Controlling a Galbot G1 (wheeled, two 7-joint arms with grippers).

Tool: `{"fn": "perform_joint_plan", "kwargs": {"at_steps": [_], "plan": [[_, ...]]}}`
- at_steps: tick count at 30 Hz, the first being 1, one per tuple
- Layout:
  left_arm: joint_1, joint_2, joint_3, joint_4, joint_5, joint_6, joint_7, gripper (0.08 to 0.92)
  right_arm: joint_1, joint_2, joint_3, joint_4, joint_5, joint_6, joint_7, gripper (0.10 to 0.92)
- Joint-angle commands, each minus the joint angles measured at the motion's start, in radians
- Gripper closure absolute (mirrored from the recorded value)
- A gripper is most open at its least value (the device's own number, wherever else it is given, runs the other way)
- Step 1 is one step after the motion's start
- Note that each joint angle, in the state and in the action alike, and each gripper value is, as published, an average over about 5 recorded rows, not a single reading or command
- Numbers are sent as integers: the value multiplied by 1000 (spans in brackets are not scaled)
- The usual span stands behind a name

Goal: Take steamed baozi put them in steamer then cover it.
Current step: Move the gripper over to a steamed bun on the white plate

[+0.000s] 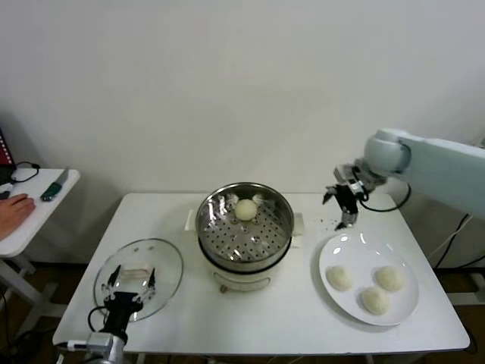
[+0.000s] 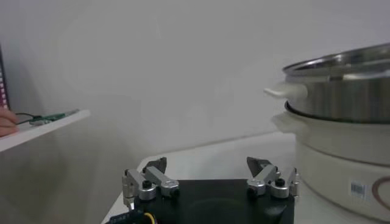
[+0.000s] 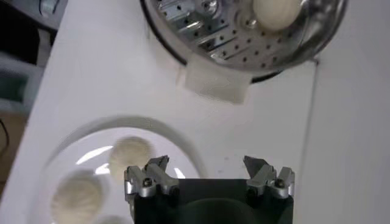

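**One bun in the pot, three on the plate as both arms hang empty**

A single steamed baozi [image 1: 245,209] sits on the perforated tray at the far side of the steamer [image 1: 245,227], which stands open at the middle of the white counter [image 1: 189,318]. Three more baozi [image 1: 373,287] lie together on a white plate [image 1: 333,254] to the robot's right of the pot.

The right gripper [image 1: 346,203] hangs in the air above the counter between the steamer's right handle and the far edge of the plate, its fingers [image 3: 146,179] spread wide and holding nothing. The bun in the pot lies well apart from them, across the steamer's rim; the plated buns lie nearer the robot, below and clear of the fingertips. From the right wrist camera, one plated bun shows just beside one finger, yet no contact is seen.

The cover [image 1: 139,277], a glass lid with a cream bar handle, rests flat on the counter to the robot's left of the steamer. The left gripper [image 1: 130,282] hovers low over the lid's near half, fingers [image 2: 149,182] likewise spread and empty, straddling the area around the handle without gripping it.

A person's hand [image 1: 14,210] rests on a side table [image 1: 38,220] at far left.
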State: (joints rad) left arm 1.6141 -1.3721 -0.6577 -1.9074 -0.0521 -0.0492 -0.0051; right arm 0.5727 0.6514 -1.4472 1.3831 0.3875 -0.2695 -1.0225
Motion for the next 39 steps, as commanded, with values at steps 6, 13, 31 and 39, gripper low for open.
{"fn": "perform_joint_plan", "kwargs": {"at_steps": [6,13,31,39], "plan": [[11,-8,-2,-26,-31,25,1,177,-348,-123,165,9,-98,-81,11,203],[20,-7,-8,-17,-29,21,-1,177,-420,-90,225,-24,-117,-68,25,203],[24,-4,-8,-2,-23,17,-4,177,-462,9,275,-103,-133,-38,51,203],[24,-1,-6,-4,-21,18,-4,177,-453,26,265,-131,-154,-11,33,260]]}}
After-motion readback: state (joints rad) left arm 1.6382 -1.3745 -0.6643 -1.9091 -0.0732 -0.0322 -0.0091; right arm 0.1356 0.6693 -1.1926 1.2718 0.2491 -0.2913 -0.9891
